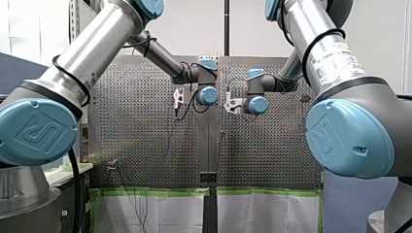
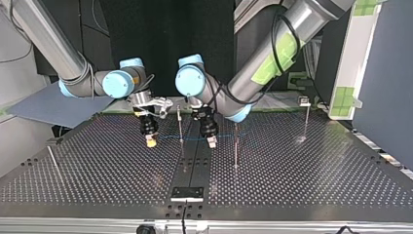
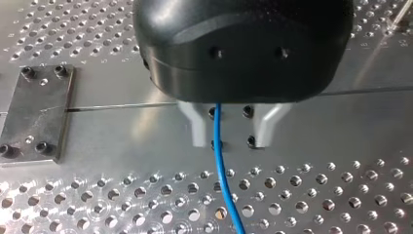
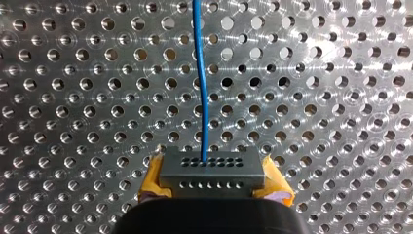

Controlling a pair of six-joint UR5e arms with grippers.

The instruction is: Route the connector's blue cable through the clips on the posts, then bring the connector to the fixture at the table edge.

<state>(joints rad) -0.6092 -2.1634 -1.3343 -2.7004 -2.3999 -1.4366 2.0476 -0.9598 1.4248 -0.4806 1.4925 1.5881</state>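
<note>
Connector [image 4: 212, 173] clamped between my right gripper's [image 4: 214, 179] pads [image 4: 155, 175], above the table [image 4: 73, 97].
Long axis spans the pads, back hidden; blue cable [image 4: 200, 87] leaves straight ahead, between my left gripper's [image 3: 229, 129] parted fingers [image 3: 197, 129].

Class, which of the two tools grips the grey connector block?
My right tool, with yellow pads, grips the grey connector block; my left tool only straddles the thin blue cable.
</note>
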